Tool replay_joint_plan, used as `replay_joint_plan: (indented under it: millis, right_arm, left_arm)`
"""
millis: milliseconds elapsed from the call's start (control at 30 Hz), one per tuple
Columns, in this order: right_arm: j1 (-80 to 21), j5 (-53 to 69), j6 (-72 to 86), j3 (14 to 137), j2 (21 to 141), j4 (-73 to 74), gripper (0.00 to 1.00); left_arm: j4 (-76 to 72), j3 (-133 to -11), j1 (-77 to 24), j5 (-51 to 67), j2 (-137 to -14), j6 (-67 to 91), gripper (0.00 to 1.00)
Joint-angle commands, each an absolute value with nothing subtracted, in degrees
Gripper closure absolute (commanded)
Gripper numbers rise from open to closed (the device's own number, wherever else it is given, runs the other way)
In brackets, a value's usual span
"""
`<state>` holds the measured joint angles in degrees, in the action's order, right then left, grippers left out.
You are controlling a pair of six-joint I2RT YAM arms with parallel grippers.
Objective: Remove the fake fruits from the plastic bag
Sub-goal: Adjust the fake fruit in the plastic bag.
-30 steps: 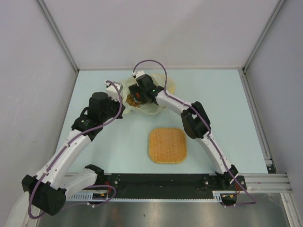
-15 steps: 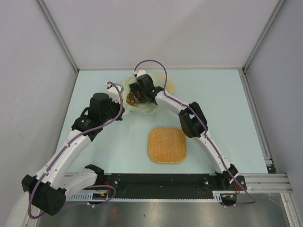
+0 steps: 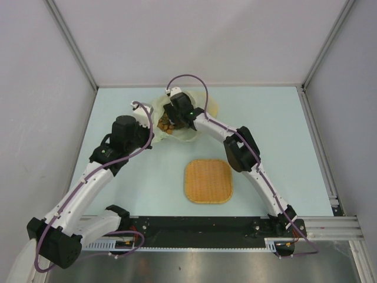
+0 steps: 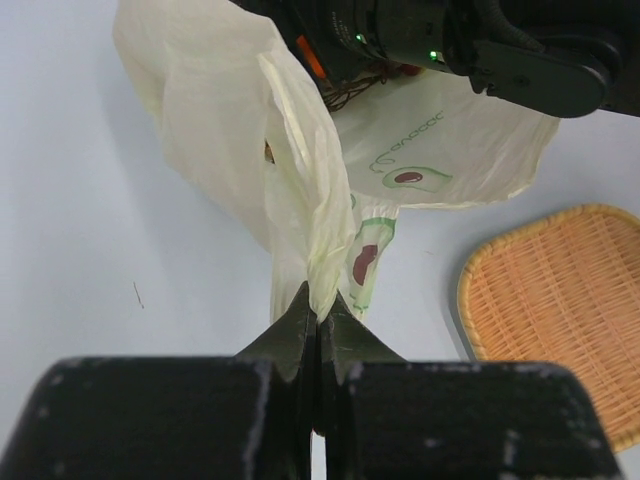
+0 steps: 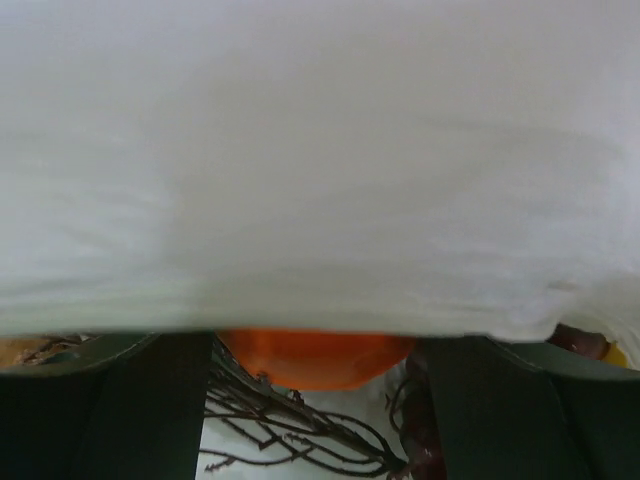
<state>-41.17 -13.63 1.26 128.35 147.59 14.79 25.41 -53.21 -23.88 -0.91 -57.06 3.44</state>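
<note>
The pale yellow-green plastic bag (image 3: 187,134) lies at the far middle of the table. My left gripper (image 4: 318,312) is shut on a bunched edge of the bag (image 4: 300,140) and holds it up. My right gripper (image 3: 167,122) is inside the bag's mouth, jaws closed on an orange. In the right wrist view the orange (image 5: 312,358) is gripped between the fingers (image 5: 110,410), with thin brown twigs (image 5: 290,430) below it; bag film (image 5: 320,160) covers the upper view. A brown nut-like cluster (image 3: 162,124) shows in the bag's opening.
A flat square woven orange mat (image 3: 208,181) lies on the table in front of the bag, also at the right edge of the left wrist view (image 4: 560,310). Grey walls close in the table on three sides.
My right gripper has pushed a little further left and deeper into the bag's mouth. The left gripper keeps its hold on the bag edge.
</note>
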Motion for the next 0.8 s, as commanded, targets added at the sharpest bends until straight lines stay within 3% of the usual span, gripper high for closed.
replay_joint_plan:
  millis: [0,267,767]
  right_arm:
    - [-41.57,-14.06,0.70,126.92,138.44,13.71,0.46]
    - [-42.71,-10.73,2.02,121.21,130.35,15.82,0.46]
    - [-46.23,-10.37,-3.25,93.89,112.86,12.75,0.48]
  left_arm:
    - [21.98,-52.91,-24.17,-2.63,-56.78,2.73,1.00]
    - [19.69,-50.98,-24.26,-3.77,-55.81,4.12,1.00]
    - [15.11,-50.19,-24.08,-2.82,-53.00,6.86,1.00]
